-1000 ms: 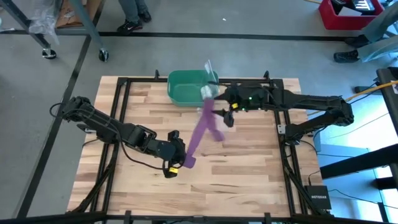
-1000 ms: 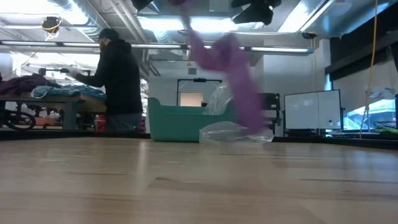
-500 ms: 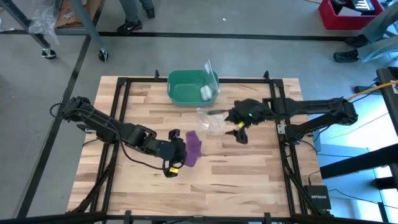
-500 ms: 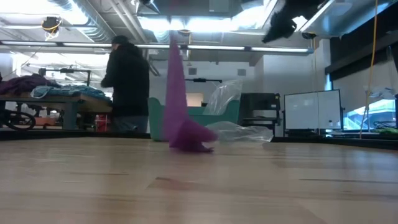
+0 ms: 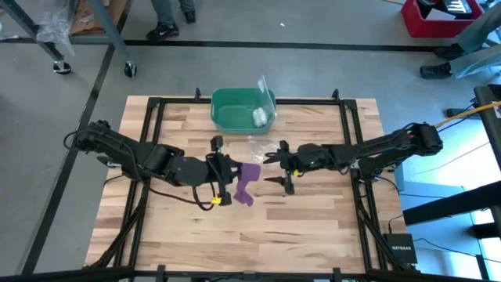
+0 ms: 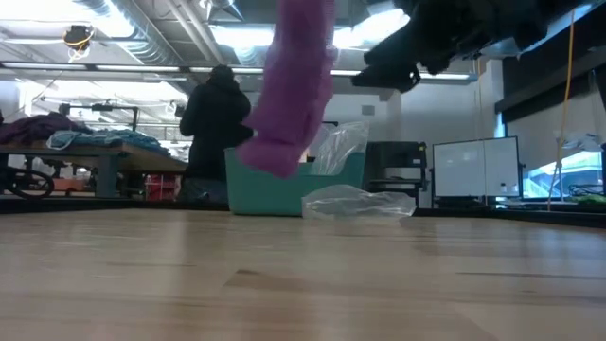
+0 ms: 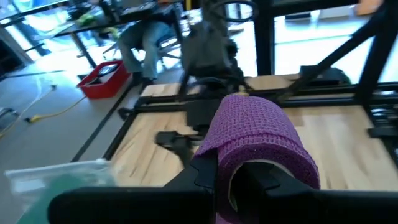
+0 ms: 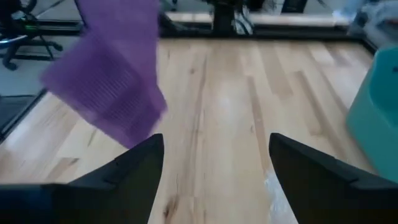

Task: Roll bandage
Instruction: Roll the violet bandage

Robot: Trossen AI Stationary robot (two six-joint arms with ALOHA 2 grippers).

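Purple soft fabric bandage (image 5: 246, 182), bunched and partly folded, hangs from the left gripper (image 5: 225, 177) above the middle of the pale wooden plank table (image 5: 313, 227). In the low view its lower end (image 6: 289, 104) is clear of the tabletop. In the left wrist view the cloth (image 7: 258, 149) drapes over that gripper's dark fingers (image 7: 205, 177), which are clamped tight on it.

The right gripper (image 5: 282, 166) sits just beside the bandage, facing it, apart from it, with its fingers (image 8: 134, 165) spread wide and nothing between them.

A green plastic bin (image 5: 235, 106) stands at the table's far edge with a small white roll (image 5: 259, 117) inside. A clear plastic bag (image 6: 360, 201) lies on the table near the bin. A person in dark clothing (image 6: 216, 118) stands in the room beyond the table.
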